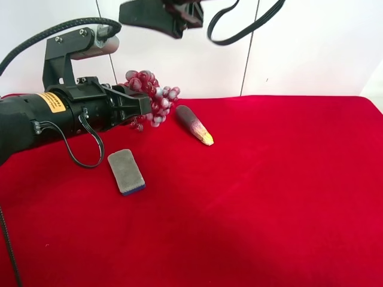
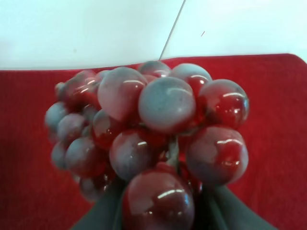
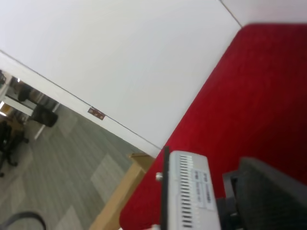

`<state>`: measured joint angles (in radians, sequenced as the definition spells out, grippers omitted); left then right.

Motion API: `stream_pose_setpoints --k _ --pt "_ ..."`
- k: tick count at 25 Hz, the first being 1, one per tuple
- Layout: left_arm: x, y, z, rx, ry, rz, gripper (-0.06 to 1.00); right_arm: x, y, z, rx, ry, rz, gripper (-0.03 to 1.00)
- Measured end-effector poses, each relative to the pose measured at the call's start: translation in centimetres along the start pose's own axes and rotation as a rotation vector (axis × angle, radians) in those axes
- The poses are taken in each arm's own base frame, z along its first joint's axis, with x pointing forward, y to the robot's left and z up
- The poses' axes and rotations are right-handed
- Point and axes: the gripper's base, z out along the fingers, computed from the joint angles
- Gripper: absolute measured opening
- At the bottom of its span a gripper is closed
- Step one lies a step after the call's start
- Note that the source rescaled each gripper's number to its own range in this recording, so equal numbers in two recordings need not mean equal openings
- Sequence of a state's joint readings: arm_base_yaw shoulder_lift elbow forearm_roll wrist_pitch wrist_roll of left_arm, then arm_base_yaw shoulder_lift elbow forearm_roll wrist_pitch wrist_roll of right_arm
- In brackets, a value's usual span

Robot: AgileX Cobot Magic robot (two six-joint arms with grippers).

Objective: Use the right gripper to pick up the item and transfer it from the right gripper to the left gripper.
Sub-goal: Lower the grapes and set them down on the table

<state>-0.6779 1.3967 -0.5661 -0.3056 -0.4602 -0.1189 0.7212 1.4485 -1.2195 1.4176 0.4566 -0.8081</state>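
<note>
**Left pincer (image 1: 146,106) clamped on the grapes (image 1: 154,98)**

We see a red-clothed worktop (image 1: 269,197) against a white wall (image 1: 311,48), with grey flooring (image 3: 57,158) beyond its edge in the right wrist view. The right pincer (image 1: 157,19) hangs above the bunch; its jaws stand wide open. A purple yellow-tipped piece (image 1: 194,124) lies just beside the grapes, a grey sponge (image 1: 126,171) nearer the camera. The bunch spills above and below the jaws, roughly upright.

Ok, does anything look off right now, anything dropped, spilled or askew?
Nothing stands out. The grapes are clamped in the left claw, and no loose grapes show on the red cloth. The grey sponge and the purple piece lie apart on the cloth, nothing spilled.
</note>
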Motion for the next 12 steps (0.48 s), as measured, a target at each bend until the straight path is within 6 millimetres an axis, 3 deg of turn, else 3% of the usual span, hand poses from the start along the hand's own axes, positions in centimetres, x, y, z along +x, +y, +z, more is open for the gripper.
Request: stream_pose_setpoints --k 5,12 --pt "0.4 0.0 0.0 -0.005 0.043 0.004 0.01 -0.4 1.4 -1.9 0.003 0.007 -0.107 1.00" --pt "0.6 0.1 0.0 -0.006 0.065 0.040 0.01 0.5 2.5 -4.7 0.056 0.154 -0.256 1.00"
